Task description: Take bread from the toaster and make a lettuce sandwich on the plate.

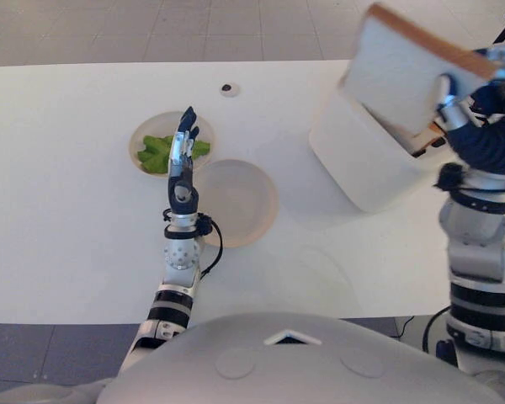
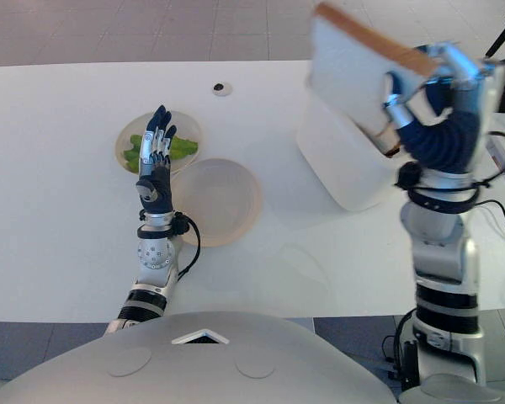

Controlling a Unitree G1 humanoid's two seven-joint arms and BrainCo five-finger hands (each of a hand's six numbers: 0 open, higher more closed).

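Observation:
My right hand [image 2: 442,80] is shut on a slice of bread [image 1: 404,63], white with a brown crust, held up above the white toaster [image 1: 366,160] at the right of the table. Another slice's edge shows in the toaster's slot [image 1: 427,139]. The empty beige plate [image 1: 236,202] lies at the table's middle. Behind it to the left, a small bowl [image 1: 143,135] holds green lettuce [image 1: 162,153]. My left hand [image 1: 183,156] stands upright and open between the bowl and the plate, fingers straight, holding nothing.
A small white round object [image 1: 228,87] with a dark spot lies on the white table [image 1: 59,185] behind the bowl. Bare tabletop stretches to the left and along the front edge.

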